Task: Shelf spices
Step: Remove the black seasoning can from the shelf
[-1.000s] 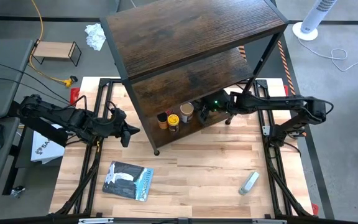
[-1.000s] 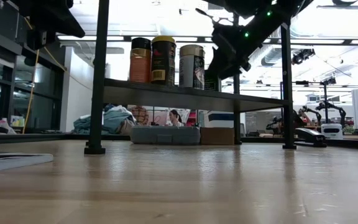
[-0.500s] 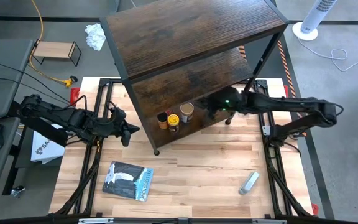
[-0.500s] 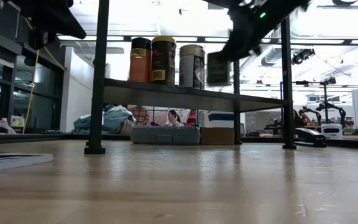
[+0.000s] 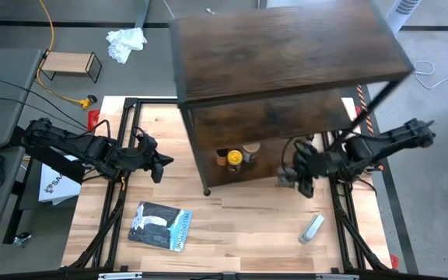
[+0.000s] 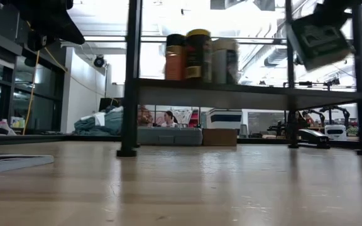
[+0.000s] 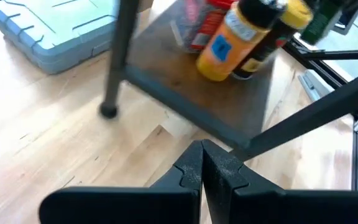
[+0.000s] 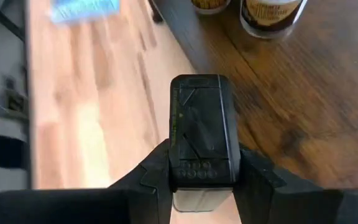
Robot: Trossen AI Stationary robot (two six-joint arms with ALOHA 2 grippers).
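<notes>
Meanwhile, a small black spice container (image 8: 202, 134) is clamped between the fingers of the right tool (image 5: 305, 173), just in front of the shelf (image 5: 286, 47), beside its lower board. Four jars (image 6: 201, 55) are seen standing on that board. The left tool (image 5: 162, 163) is kept fully closed, holding nothing, over the desk (image 5: 239, 225), apart from the shelf.

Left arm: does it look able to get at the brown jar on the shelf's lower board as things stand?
Probably yes. The brown jar stands nearest the left pincer, on the lower board, with bare table between. The pincer is shut and must open; the corner leg stands off to one side.
</notes>
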